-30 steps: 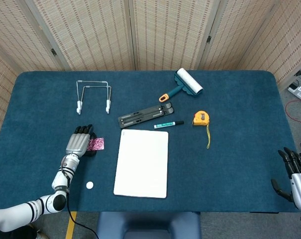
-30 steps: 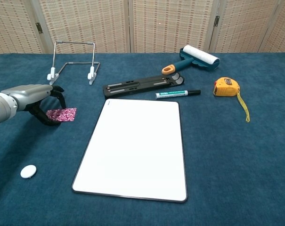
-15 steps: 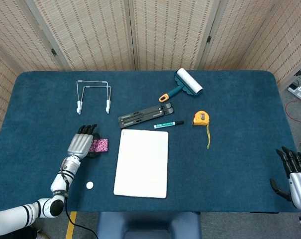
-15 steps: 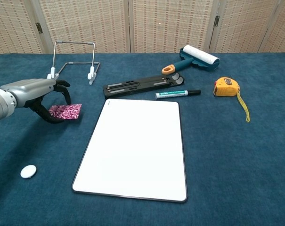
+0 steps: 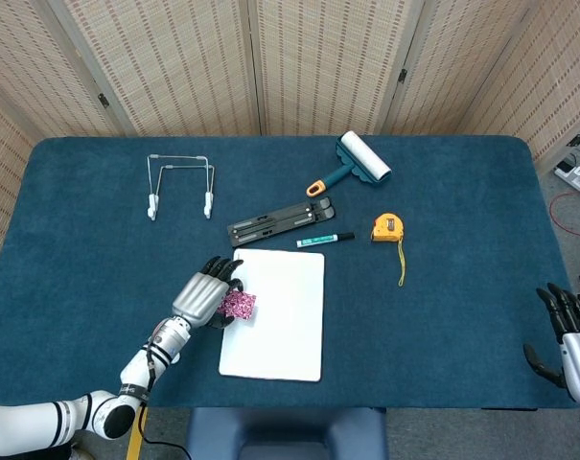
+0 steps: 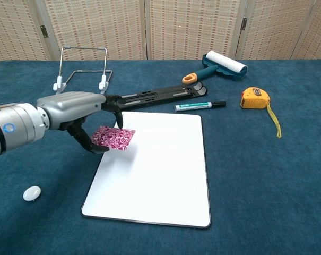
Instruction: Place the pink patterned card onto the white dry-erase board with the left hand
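- Pink and patterned, the card point(image 6: 113, 138) is pinched in the left hand point(image 6: 80, 109) and held tilted above the left edge of the white dry-erase board point(image 6: 159, 175); in the chest view it seems lifted off the board, not lying on it.
- Compared with half a second ago, when the same hand held the card over the blue cloth well left of the board, hand and card have travelled toward the board; the head view now shows the card point(image 5: 238, 305) overlapping the board's point(image 5: 280, 326) left margin.
- Left hand point(image 5: 203, 295), head view: fingers curved down around the card, the thumb below it; forearm reaching in from the lower left.
- Right hand point(image 5: 573, 347): visible only at the lower right corner of the head view, empty, fingers apart and pointing upward; it is about where it was in the earlier frames.
- Unmoved since the earlier frames: the small white disc point(image 6: 32, 193) on the cloth left of the board's near corner, the wire stand point(image 6: 81, 68) at the far left, the black flat bar point(image 6: 160, 95) just beyond the board's top edge, and the green-labelled marker point(image 6: 199, 105) beside it.
- Also unmoved: the lint roller point(image 6: 219, 65) with its teal frame and orange handle end, and the orange tape measure point(image 6: 254, 98) with its yellow tape trailing toward the viewer.
- Blue cloth-covered table point(image 6: 277, 180) bears everything listed.
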{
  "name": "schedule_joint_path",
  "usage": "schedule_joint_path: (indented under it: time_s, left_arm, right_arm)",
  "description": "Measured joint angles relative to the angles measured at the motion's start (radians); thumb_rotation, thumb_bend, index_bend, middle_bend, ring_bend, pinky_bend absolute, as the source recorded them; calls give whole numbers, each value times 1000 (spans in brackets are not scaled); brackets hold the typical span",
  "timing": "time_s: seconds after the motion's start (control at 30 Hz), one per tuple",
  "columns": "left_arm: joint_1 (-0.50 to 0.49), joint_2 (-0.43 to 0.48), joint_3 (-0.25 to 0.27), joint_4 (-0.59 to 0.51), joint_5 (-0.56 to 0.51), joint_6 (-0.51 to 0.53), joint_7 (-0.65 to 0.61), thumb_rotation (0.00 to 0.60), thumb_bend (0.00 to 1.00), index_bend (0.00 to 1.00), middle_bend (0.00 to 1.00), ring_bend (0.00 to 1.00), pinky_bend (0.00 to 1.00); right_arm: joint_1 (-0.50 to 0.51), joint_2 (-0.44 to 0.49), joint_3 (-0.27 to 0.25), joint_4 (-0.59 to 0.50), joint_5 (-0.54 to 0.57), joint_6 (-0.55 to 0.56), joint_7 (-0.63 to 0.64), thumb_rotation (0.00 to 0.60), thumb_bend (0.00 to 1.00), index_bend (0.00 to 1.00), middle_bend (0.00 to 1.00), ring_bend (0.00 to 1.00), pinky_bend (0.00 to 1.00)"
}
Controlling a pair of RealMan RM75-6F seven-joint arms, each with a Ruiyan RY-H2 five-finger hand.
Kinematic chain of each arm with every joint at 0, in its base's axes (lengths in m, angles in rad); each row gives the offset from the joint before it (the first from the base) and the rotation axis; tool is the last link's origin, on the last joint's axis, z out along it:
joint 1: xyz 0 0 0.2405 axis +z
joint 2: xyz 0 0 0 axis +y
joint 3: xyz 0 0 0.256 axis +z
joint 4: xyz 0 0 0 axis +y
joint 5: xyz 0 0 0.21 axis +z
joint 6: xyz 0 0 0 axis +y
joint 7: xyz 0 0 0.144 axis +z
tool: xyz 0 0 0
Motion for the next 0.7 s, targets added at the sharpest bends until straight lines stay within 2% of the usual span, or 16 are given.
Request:
schedule_joint_path:
  time_s: [0.37, 0.47, 0.57, 0.7]
  left_arm:
    - [-53, -91, 4, 22, -69, -16, 100, 600, 314, 367, 82, 69, 0]
    - [-65, -99, 4, 25, -84, -18, 122, 600, 311, 296, 82, 63, 0]
    - [-74, -104, 3, 21, -111, -19, 140, 600, 309, 180, 81, 57, 0]
    - [-73, -96, 1, -2, -120, -8, 130, 600, 307, 161, 82, 57, 0]
  right_arm:
    - [-4, -3, 2, 10, 8, 2, 11, 600, 363, 73, 80, 53, 0]
    - [-4, -3, 3, 11, 11, -2, 12, 600, 364, 73, 80, 53, 0]
    - [-2, -4, 4, 12, 10, -4, 14, 600, 363, 73, 80, 55, 0]
    - [0, -3, 6, 12, 11, -6, 14, 600, 363, 73, 80, 55, 0]
